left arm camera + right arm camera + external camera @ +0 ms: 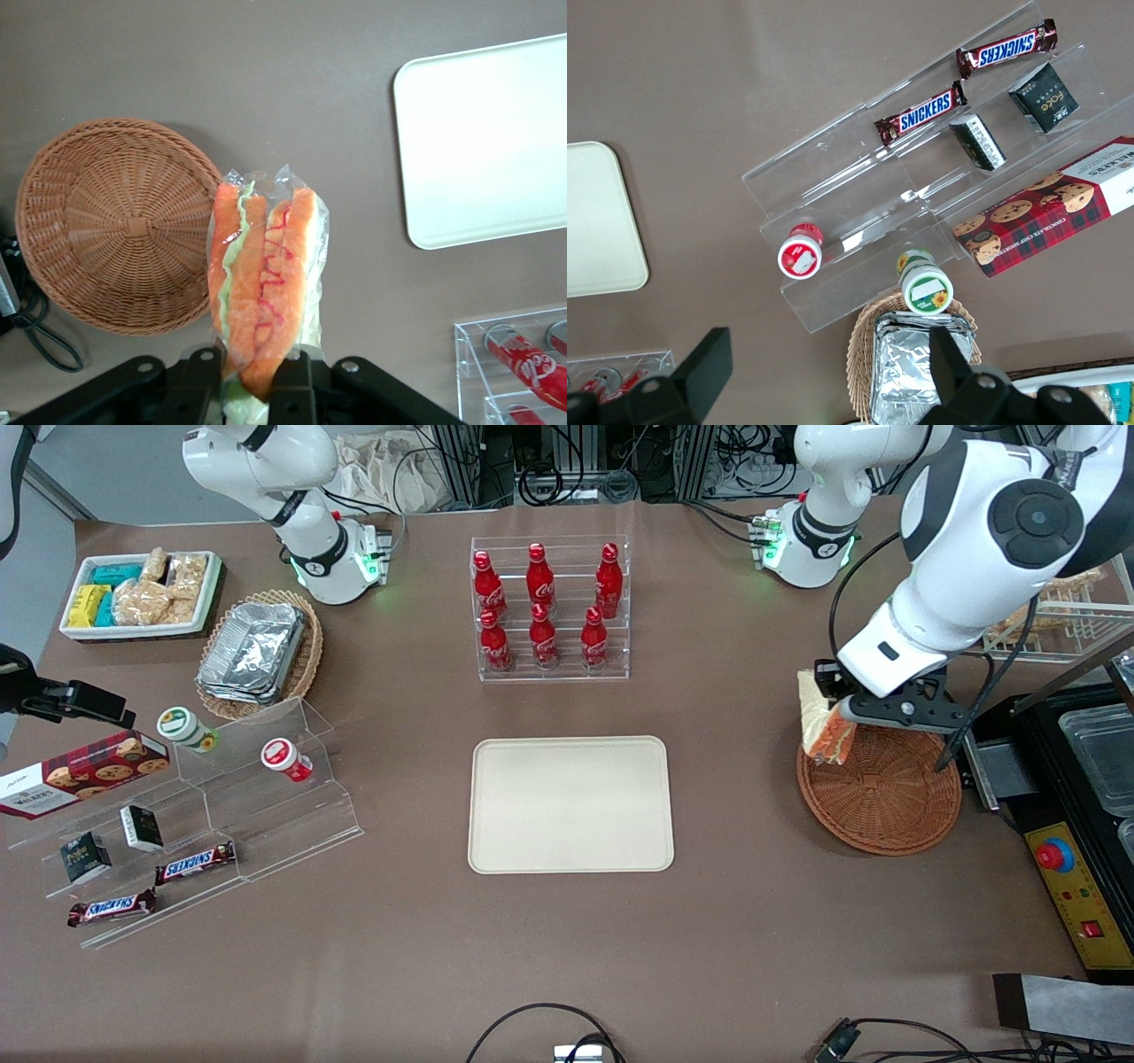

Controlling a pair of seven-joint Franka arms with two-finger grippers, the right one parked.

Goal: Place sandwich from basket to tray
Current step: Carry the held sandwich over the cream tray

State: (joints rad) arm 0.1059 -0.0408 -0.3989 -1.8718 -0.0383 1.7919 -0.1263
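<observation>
My left gripper point(842, 722) point(250, 381) is shut on the sandwich point(824, 722) point(263, 274), a clear-wrapped wedge with orange and green filling. It hangs in the air above the edge of the round reddish-brown basket point(886, 793) point(106, 230) that faces the tray. The basket holds nothing. The cream tray point(570, 804) point(487, 142) lies flat and bare in the middle of the table, well apart from the sandwich, toward the parked arm's end.
A clear rack of red cola bottles point(549, 607) point(523, 354) stands farther from the front camera than the tray. A black machine with a red button point(1054, 856) borders the basket. Stepped acrylic shelves with snacks point(177, 824) and a foil-container basket point(257, 651) sit toward the parked arm's end.
</observation>
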